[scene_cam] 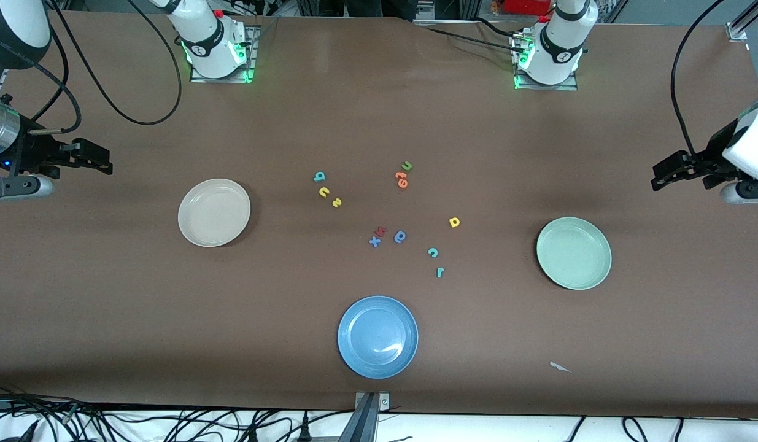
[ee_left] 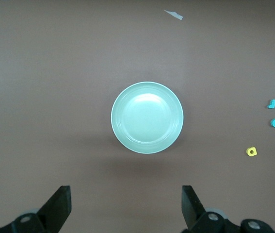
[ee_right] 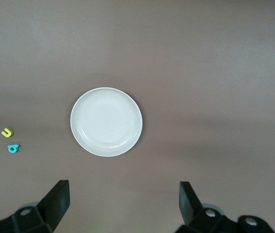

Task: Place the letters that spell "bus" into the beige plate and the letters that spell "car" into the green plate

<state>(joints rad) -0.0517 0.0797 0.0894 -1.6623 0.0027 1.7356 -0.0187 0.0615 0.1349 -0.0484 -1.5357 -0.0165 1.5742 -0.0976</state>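
Left gripper (ee_left: 125, 208) and right gripper (ee_right: 122, 206) both wide open, holding nothing, waiting high over opposite ends of the table (scene_cam: 108, 319). Beige plate (scene_cam: 214, 212) empty toward the right arm's end, with teal b (scene_cam: 319, 177), yellow u (scene_cam: 323, 192) and yellow s (scene_cam: 336, 202) lying near it. Green plate (scene_cam: 574, 253) empty toward the left arm's end, with yellow a (scene_cam: 454, 222), teal c (scene_cam: 433, 252) and teal r (scene_cam: 439, 272) between it and the table's middle.

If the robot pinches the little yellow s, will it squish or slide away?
The yellow s looks like thin foam lying flat on the table, so it is probably very light and may squish a little. Being so small and flat, it could easily skid if a finger nudges it. It should not roll.
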